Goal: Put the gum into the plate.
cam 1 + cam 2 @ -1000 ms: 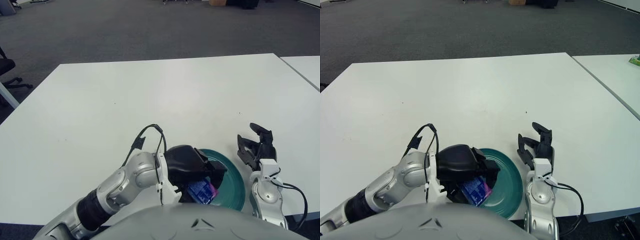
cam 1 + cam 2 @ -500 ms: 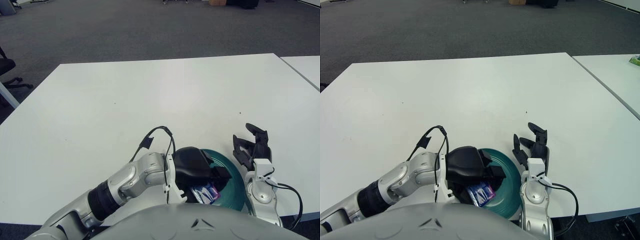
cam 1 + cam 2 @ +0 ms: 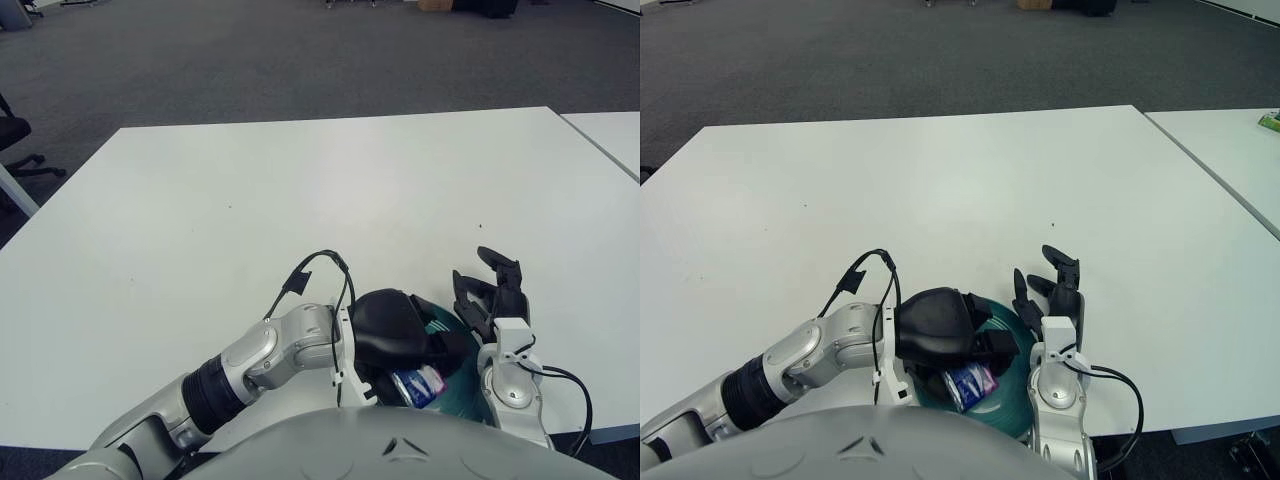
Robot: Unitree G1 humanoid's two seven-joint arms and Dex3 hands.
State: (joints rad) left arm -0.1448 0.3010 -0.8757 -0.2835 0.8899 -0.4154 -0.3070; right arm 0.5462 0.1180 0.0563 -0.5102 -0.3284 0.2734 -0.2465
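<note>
Nearest the robot's body, the gum (image 3: pixel 418 383), a small blue and white packet with a pink edge, shows just under the left hand (image 3: pixel 392 330) and over the teal plate (image 3: pixel 462 388). Whether the packet already lies on the plate's floor or hangs from the fingertips cannot be told, since the black hand covers its upper end; nor can I tell whether those fingers pinch it or have let go. If the packet is not yet free, the step in hand looks like the release, and doing it well means opening the fingers while the hand is low over the middle of the plate, so the packet settles flat inside the rim rather than tipping against it or sliding off the near edge. The hand should then lift straight up, without dragging the packet along. Apart from the gum, nothing else can be seen in the plate, though the hand hides much of it. The plate sits close to the near edge of the white table (image 3: pixel 300 190). Just beside the plate's right rim the right hand (image 3: pixel 1048 293) points forward, nearly level, with its fingers spread and holding nothing; it takes no part and should keep off the rim. Beyond the hands, no other container shows on the table.
</note>
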